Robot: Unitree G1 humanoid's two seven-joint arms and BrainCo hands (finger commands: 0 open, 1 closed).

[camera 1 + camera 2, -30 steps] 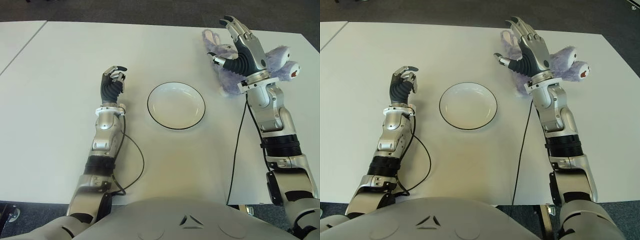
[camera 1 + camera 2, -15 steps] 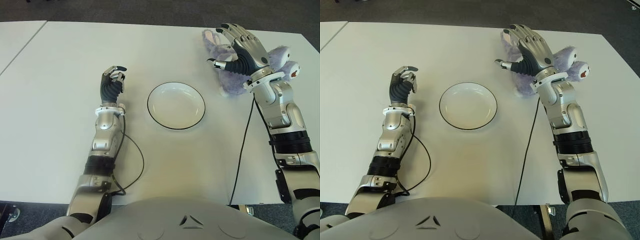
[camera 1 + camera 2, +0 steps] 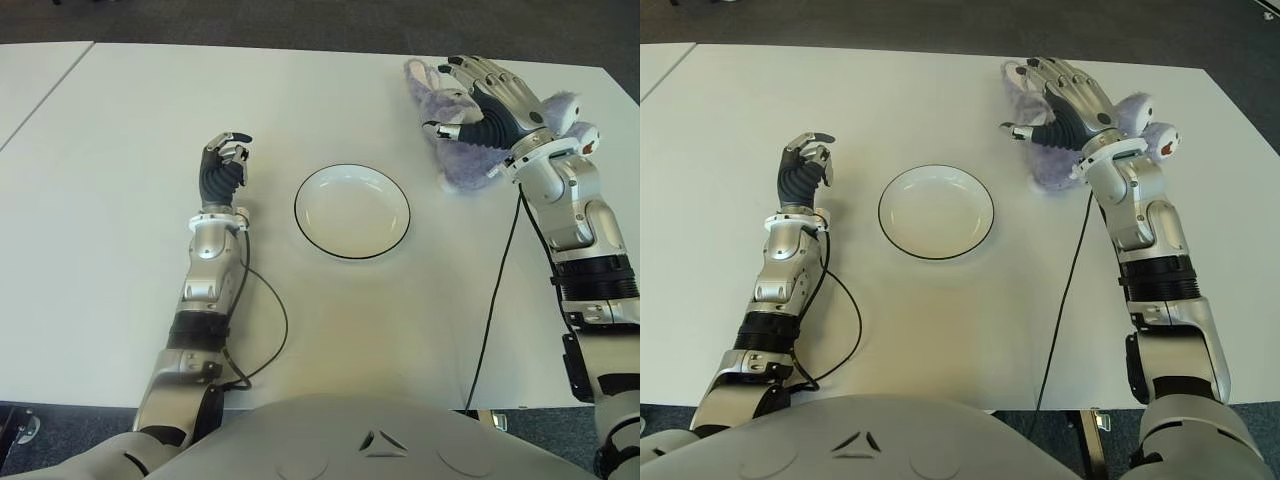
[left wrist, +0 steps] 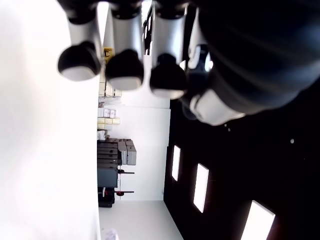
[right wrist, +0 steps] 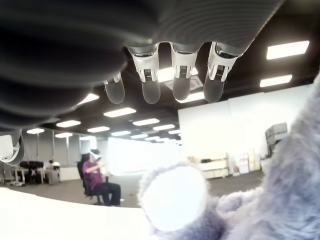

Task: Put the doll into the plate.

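A purple plush doll with long ears lies at the far right of the white table. My right hand hovers just over it, palm down with fingers spread and nothing held. In the right wrist view the straight fingers stand above the doll's fur with a gap between. A white plate with a dark rim sits at the table's middle, left of the doll, with nothing in it. My left hand shows left of the plate, upright with fingers curled on nothing.
A black cable trails from my right arm toward the table's near edge, and another loops beside my left forearm. A second white table adjoins at the far left. Dark floor lies beyond the far edge.
My right hand has tipped forward and lowered over the doll while its forearm swung to the right. The left hand, plate and doll have stayed put.
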